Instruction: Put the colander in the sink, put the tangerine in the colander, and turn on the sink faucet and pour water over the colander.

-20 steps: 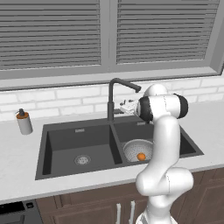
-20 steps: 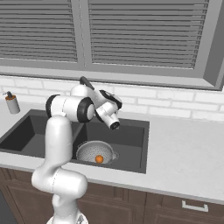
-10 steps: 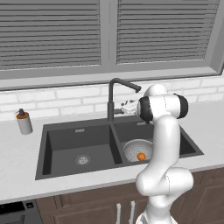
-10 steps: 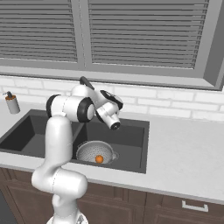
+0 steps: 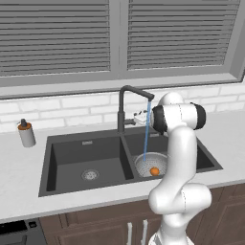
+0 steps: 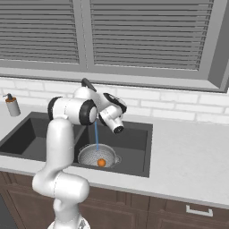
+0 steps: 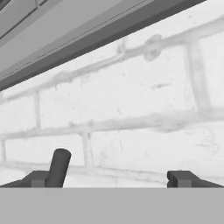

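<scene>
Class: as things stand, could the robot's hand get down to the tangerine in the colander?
Probably yes. The hand is open and empty up by the faucet, and the tangerine lies uncovered in the colander just below. Only the thin water stream falls beside it.

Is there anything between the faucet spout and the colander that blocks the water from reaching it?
Nothing visible blocks it. The water falls straight from the sink faucet into the colander, beside the tangerine. The open gripper faces the brick wall, off the stream.
</scene>
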Robot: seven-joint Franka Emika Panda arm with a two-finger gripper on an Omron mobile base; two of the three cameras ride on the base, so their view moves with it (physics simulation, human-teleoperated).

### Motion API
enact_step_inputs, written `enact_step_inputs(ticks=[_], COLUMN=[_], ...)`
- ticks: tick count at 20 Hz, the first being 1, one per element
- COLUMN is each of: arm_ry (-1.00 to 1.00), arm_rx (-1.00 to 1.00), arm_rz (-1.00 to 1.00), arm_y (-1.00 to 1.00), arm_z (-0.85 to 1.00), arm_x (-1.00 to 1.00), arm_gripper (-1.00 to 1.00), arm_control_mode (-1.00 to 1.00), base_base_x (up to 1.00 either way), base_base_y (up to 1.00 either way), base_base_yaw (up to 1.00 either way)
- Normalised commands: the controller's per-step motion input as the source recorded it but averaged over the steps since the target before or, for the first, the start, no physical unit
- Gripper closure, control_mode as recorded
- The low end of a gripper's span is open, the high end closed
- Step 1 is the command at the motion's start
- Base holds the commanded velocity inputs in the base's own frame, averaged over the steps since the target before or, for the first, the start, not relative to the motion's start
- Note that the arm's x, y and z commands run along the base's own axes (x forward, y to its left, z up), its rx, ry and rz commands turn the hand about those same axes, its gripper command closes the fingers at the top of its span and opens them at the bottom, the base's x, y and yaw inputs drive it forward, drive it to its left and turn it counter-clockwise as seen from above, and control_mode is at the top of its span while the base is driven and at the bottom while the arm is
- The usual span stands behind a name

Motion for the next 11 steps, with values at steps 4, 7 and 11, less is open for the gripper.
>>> enact_step_inputs(ticks=[4, 7, 11], arm_ry=[0.00, 0.00, 0.00], arm_rx=[0.01, 0.02, 0.03], arm_rz=[0.00, 0.00, 0.00], arm_y=[-0.76, -0.76, -0.78], arm_z=[0.00, 0.05, 0.10], arm_x=[0.00, 0.00, -0.03], arm_gripper=[-1.00, -1.00, -1.00], arm_control_mode=[-1.00, -1.00, -1.00], base_base_x=[0.00, 0.00, 0.00], base_base_y=[0.00, 0.00, 0.00], base_base_yaw=[0.00, 0.00, 0.00])
